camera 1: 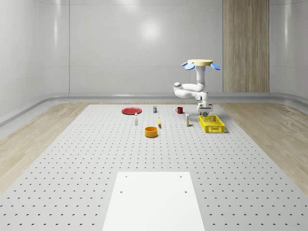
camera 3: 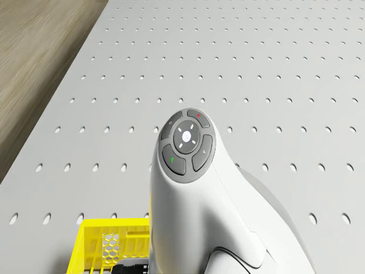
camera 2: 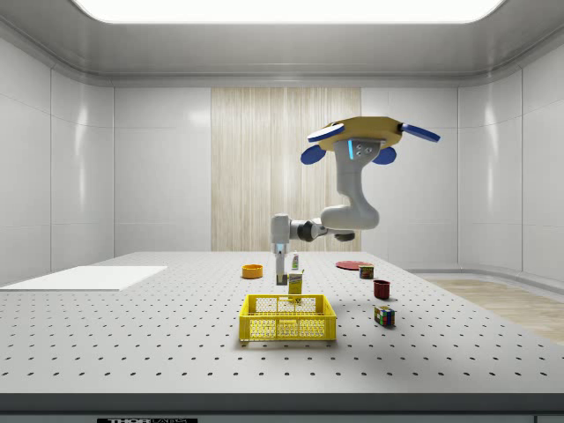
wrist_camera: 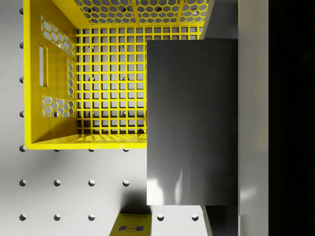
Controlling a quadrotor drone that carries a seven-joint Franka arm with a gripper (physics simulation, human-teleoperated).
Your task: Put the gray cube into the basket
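Cube handling comes last; the biggest things come first. A pegboard surface (camera 1: 72, 159) carries everything. The drone (camera 2: 366, 134) hovers above it, just beyond the basket (camera 2: 288, 318), with its arm (camera 2: 339, 220) bent down toward the basket's far rim. The hand (camera 2: 280, 275) hangs over that rim, pinching the cube (wrist_camera: 192, 123) between its fingers (wrist_camera: 253, 98). The wrist view has the cube half over the basket floor (wrist_camera: 108, 83) and half outside the wall. It looks rigid, smooth and probably light, so a squeeze on two opposite flat faces should suit it. Being a cube, it has no long axis; its faces sit square to the basket walls.
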